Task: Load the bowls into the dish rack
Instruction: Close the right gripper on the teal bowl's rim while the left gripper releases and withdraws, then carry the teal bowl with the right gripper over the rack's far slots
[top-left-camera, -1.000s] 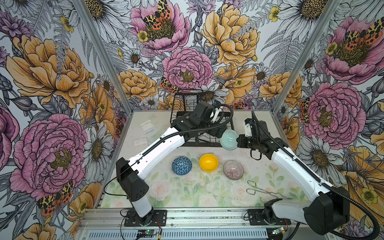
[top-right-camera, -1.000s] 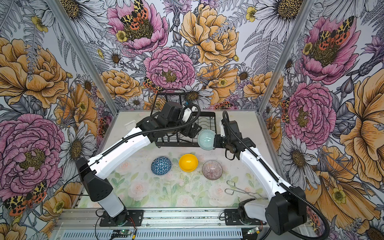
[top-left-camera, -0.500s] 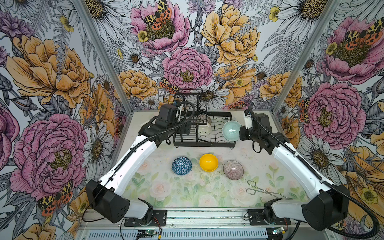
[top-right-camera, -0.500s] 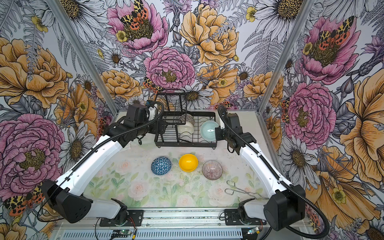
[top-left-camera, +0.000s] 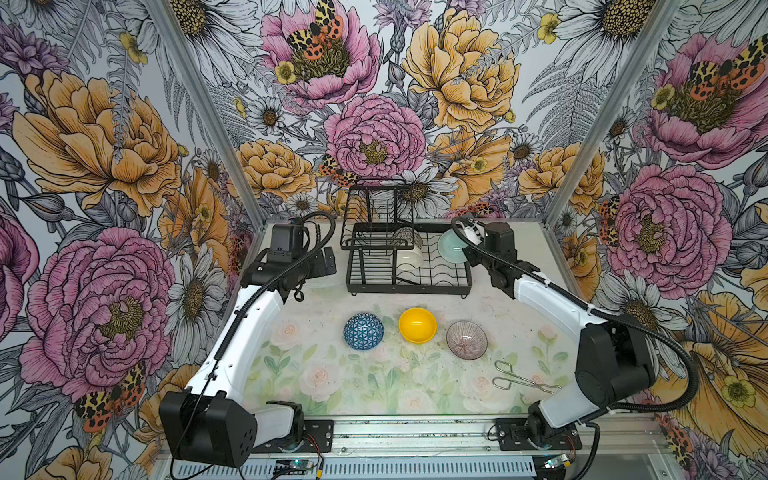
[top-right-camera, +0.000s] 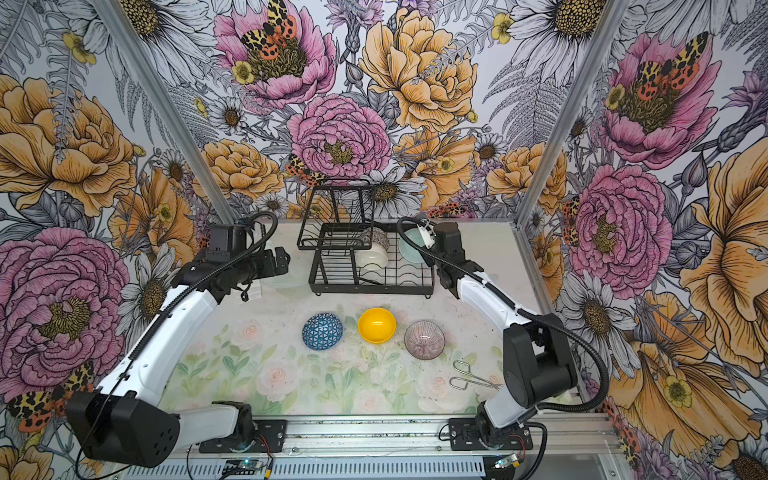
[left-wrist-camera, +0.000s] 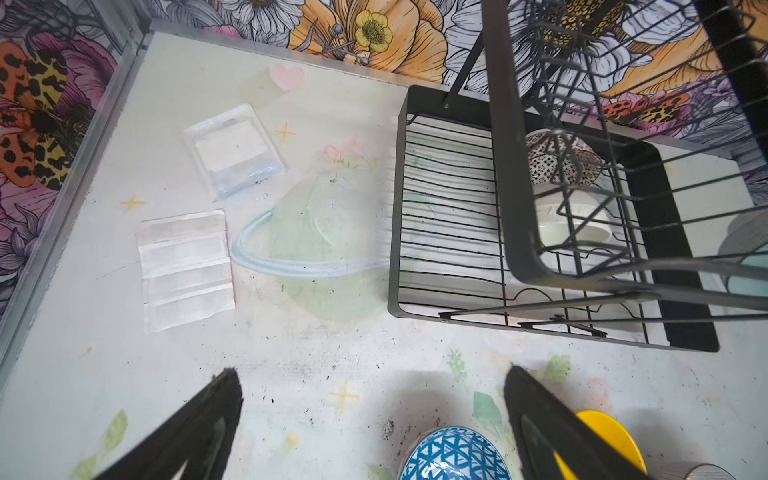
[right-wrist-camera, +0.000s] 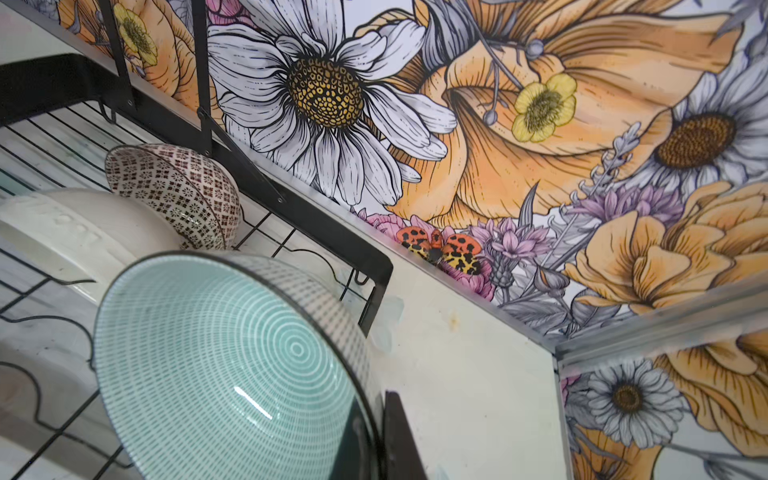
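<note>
The right tool (right-wrist-camera: 380, 432) grips the teal bowl (right-wrist-camera: 232, 365) at the right end of the dish rack (top-left-camera: 409, 286); the left tool (left-wrist-camera: 370, 374) hangs open left of it.

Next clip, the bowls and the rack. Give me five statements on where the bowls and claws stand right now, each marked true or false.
1. The right claw is shut on the teal bowl at the right end of the rack. True.
2. The left claw holds the blue bowl. False: it is open and empty; that bowl lies on the table.
3. The yellow bowl lies between the blue bowl and the mauve bowl. True.
4. The cream bowl sits in the rack's upper basket. False: it stands on the lower tier, beside the mosaic bowl.
5. The tongs lie inside the rack. False: they lie on the table.
</note>
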